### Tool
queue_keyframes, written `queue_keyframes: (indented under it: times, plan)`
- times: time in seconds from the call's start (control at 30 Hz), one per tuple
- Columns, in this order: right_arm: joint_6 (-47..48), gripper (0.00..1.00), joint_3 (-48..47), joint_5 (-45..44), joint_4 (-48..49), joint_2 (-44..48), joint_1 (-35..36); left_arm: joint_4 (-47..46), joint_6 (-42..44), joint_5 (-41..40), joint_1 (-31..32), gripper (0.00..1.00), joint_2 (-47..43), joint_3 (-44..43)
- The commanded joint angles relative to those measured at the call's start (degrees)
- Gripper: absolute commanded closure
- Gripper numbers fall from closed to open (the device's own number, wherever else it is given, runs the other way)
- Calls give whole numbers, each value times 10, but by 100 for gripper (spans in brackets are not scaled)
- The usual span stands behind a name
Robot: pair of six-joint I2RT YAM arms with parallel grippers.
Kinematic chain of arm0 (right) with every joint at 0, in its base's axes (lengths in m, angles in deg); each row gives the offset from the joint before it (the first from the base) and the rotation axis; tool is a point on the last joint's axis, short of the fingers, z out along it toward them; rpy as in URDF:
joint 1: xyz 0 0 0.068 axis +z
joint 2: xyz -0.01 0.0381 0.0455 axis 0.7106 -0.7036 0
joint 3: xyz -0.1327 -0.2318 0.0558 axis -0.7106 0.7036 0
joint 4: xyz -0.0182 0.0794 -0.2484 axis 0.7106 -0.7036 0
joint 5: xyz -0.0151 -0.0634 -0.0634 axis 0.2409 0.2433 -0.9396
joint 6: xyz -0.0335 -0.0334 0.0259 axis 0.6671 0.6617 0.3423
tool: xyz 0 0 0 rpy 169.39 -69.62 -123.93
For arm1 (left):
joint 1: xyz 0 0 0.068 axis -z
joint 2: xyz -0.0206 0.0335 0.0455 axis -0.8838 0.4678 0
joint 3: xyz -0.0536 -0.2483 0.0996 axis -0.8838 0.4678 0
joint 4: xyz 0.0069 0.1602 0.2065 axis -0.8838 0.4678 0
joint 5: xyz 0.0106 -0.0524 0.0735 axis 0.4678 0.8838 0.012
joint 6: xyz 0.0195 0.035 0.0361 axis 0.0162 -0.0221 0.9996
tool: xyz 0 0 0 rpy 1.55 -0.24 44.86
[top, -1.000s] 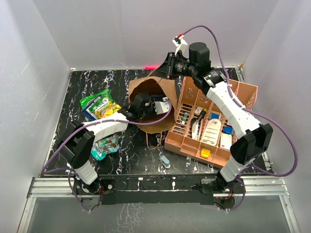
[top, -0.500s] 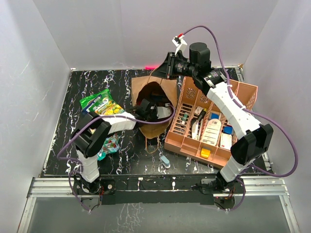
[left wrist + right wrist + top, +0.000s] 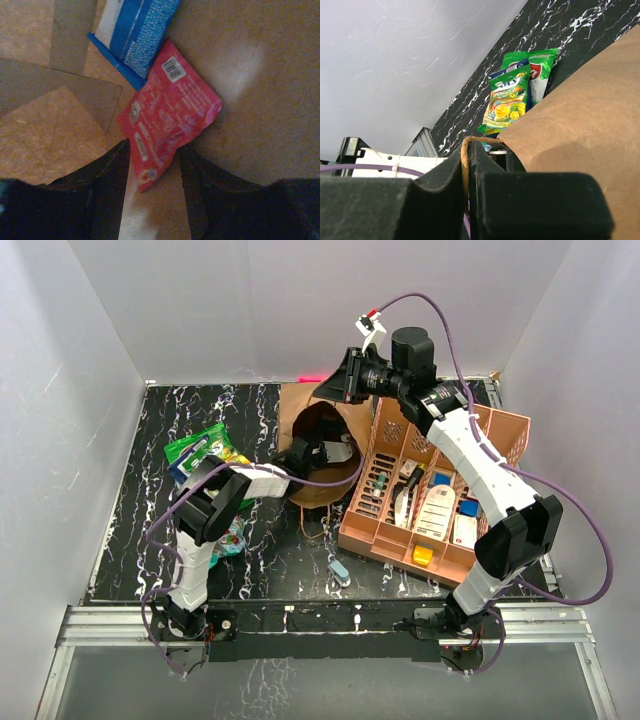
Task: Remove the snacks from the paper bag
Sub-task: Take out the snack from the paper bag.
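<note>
The main risk, as we judge it, is a poor pinch: the red packet (image 3: pixel 170 115) lies flat on the inner wall of the bag (image 3: pixel 318 435), and only its lower corner sits between the left fingers (image 3: pixel 107 180). Closing here could slide off the foil or catch the brown paper with it, so that pulling out would drag the whole bag. A second risk is at the mouth: the bag is held up only by its handle (image 3: pixel 465 160), and if that twisted loop slips or tears, the opening could sag onto the left arm

The left fingers are spread, a little wider than the packet's corner, gripping nothing; we cannot tell whether they touch the foil. The right fingers (image 3: pixel 437 182) are clenched on the handle

A blue packet (image 3: pixel 135 35) lies just beyond the red one, inside the bag. Green packets (image 3: pixel 510 100) lie out on the surface (image 3: pixel 270 550)
</note>
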Motion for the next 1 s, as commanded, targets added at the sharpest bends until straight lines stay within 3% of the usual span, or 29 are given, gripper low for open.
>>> queue_keyframes:
  times: [0.0, 0.1, 0.37, 0.67, 0.97]
  plan:
    - [-9, 93, -26, 23, 28, 20, -2, -101, 29, -42, -4, 56, 17, -34]
    - [-11, 93, -30, 28, 27, 18, -2, -164, 47, -56, -7, 58, 29, -27]
    - [-12, 93, -29, 29, 27, 11, -2, -29, -1, 26, -7, 67, -3, -50]
    - [-21, 93, -24, 30, 38, 9, -1, -9, -9, 23, -6, 77, -47, -49]
    - [-28, 93, -25, 33, 42, 8, 0, -49, 0, 9, -15, 76, -7, -72]
